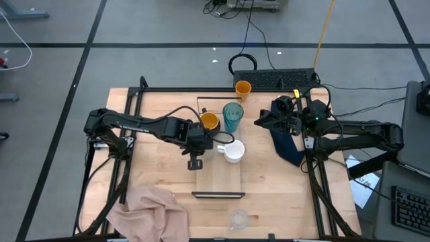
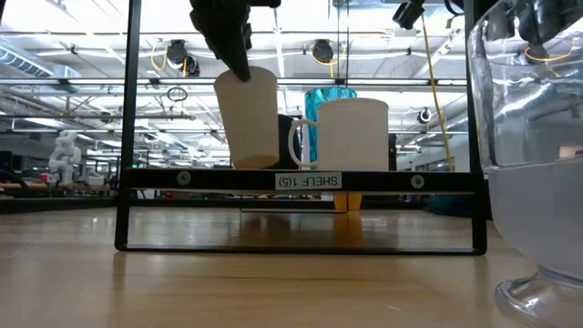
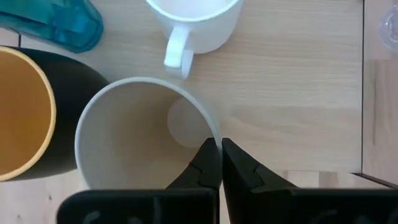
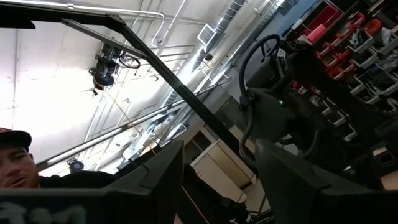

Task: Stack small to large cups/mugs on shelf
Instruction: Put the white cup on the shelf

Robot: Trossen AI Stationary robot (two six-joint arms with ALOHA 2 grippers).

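Your left gripper (image 3: 220,163) has its two dark fingers pinched tight on the thin rim of the beige cup (image 3: 134,134), a smooth, matte, round-walled cup that the low view shows tilted, with its base right at the shelf (image 1: 218,178); whether it touches I cannot tell. At the cup's 12 o'clock in the high view, touching it, sits the dark mug (image 1: 209,121) with its glossy orange-yellow inside; at 1 o'clock stands the tall translucent teal tumbler (image 1: 233,115), and at 3 o'clock the white handled mug (image 1: 234,152), its handle turned toward the cup. All four are on the long pale-wood shelf with thin dark rails at its short ends. Your left arm reaches in from 9 o'clock, stretched low across the table, wrist bent down over the cup. Your right gripper (image 4: 217,174) is half spread with nothing between its fingers, tipped upward toward the ceiling, its arm folded at the table's 3 o'clock edge. The small orange cup (image 1: 243,88) stands at 12 o'clock beyond the shelf, the tiny clear glass (image 1: 239,219) at 6 o'clock, and a crumpled pinkish cloth (image 1: 149,208) at 7 o'clock on the wooden tabletop (image 1: 161,161). A person (image 4: 18,165) shows at the edge of the right wrist view.
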